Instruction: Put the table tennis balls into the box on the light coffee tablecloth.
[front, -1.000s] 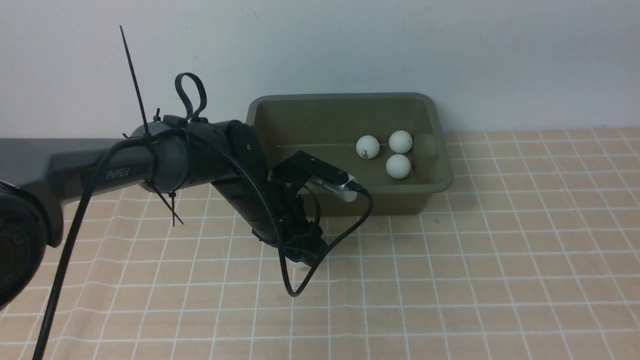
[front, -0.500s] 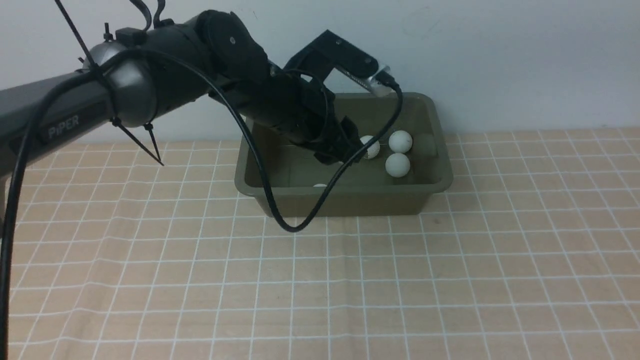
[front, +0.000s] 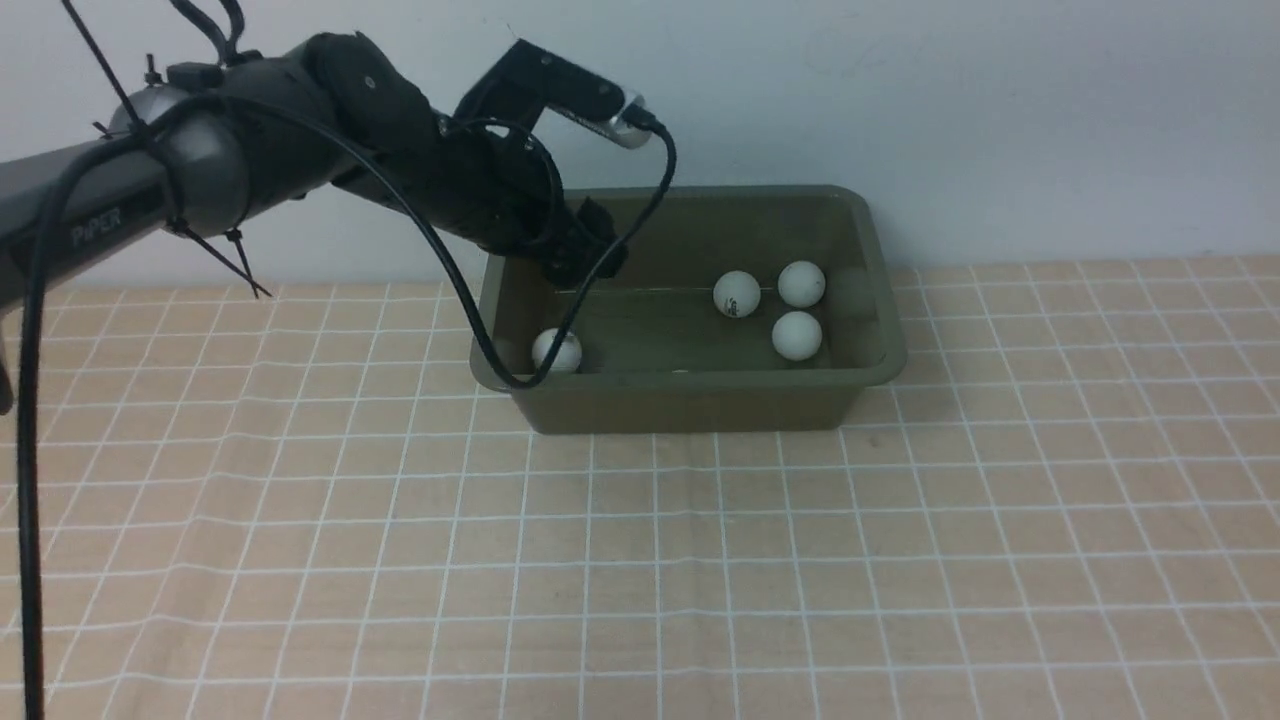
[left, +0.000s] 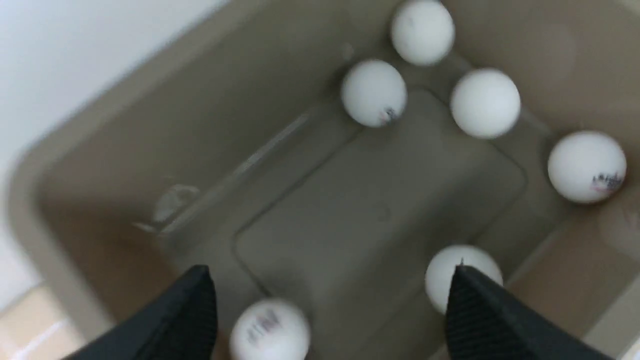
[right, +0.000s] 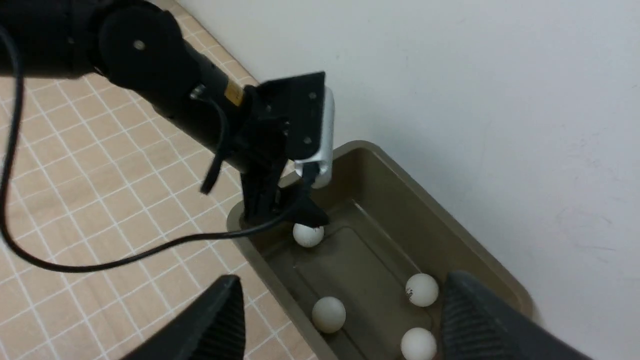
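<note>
Olive-green plastic holds everything now: the box sits at the far side of the light coffee tablecloth, close to the wall. The left wrist view shows six table tennis balls on its floor: three clustered at one end, one near a side wall, and two close under the hand. Your left hand hovers above the box's left end with its jaws spread wide and nothing between them. The right hand hangs further off, likewise parted and empty. You can see no ball on the cloth in the front view, so the job looks about done. Should you need to lift one, expect it to be light, hollow, stiff and slick (quick to roll or bounce away). Pinch it gently across its widest middle, from squarely opposite sides.
</note>
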